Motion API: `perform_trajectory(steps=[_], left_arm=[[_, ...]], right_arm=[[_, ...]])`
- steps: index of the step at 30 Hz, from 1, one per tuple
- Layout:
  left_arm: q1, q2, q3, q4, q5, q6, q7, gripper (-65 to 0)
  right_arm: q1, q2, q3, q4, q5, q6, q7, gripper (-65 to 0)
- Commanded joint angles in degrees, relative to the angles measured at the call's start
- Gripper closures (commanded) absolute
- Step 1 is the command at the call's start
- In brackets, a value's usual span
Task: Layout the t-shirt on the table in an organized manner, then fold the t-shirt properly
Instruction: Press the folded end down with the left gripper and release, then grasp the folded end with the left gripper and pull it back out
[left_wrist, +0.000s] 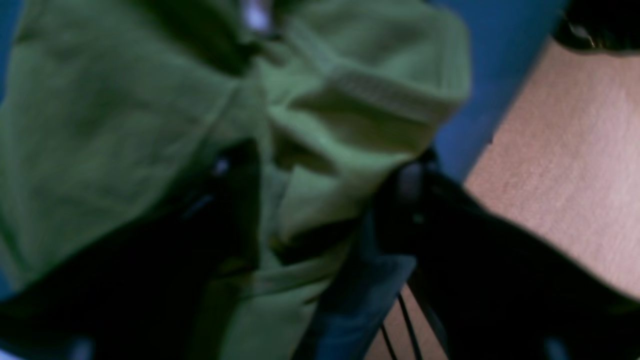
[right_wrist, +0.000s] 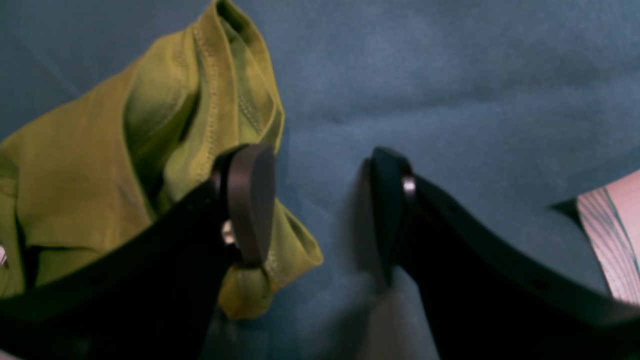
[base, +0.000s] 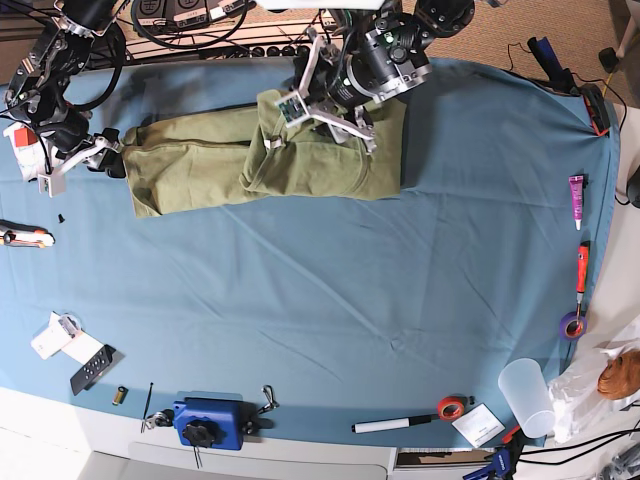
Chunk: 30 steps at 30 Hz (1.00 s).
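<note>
The t-shirt (base: 262, 158) lies lengthwise along the tabletop (base: 330, 300); the right fingers (right_wrist: 250, 200) (spread wide, empty) wait beside its end, the left fingers (left_wrist: 240, 200) straddle cloth, grip unclear.

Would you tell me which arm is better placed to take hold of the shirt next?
The left: its tool is open right over bunched folds of the t-shirt. The right tool straddles bare table beside the hem.

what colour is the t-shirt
Olive green, plain with no pattern; the t-shirt shows best in the base view, on the blue table.
</note>
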Motion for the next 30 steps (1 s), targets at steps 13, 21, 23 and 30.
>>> perform_trajectory(steps=[13, 21, 23, 30], left_arm=[[-0.3, 0.4, 0.0, 6.8, -1.1, 2.1, 2.9, 0.0], [-0.3, 0.3, 0.0, 11.5, 1.5, 10.8, 2.9, 0.0], [-0.3, 0.4, 0.0, 13.0, 3.5, 12.8, 3.0, 0.0], [-0.2, 0.3, -0.6, 15.6, 10.4, 19.2, 5.6, 0.0]], right_arm=[[0.3, 1.0, 0.2, 0.6, 0.5, 0.2, -0.2, -30.7], [0.5, 1.0, 0.1, 0.6, 1.8, 4.1, -5.4, -30.6], [0.5, 1.0, 0.1, 0.6, 5.1, 5.3, -6.8, -30.6], [0.5, 1.0, 0.1, 0.6, 8.2, 5.3, -8.0, -30.6]])
